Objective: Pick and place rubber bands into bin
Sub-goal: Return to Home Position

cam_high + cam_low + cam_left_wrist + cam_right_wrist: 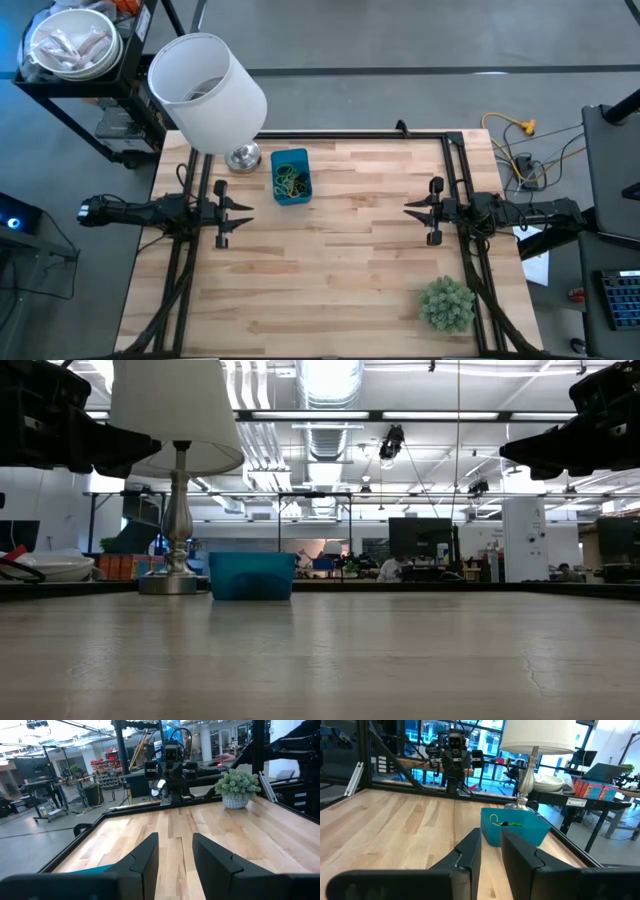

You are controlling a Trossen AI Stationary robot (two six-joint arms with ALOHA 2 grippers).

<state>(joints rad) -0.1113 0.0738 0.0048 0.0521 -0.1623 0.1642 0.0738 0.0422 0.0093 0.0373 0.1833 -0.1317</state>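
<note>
Hovering empty at opposite table sides: my left claw (243, 214) and right claw (412, 212), fingers apart on both, nothing held. Ahead of the left claw, well apart, sits the bin (290, 178), with bands (290, 183) heaped inside. No loose band shows on the table (340, 280), so I judge the claws parked clear because the job is done.

Matte black all over: slim, jointed left arm (140, 211), right arm (520, 211) alike; thick, angular, wedge-shaped fingers (145, 855).
</note>
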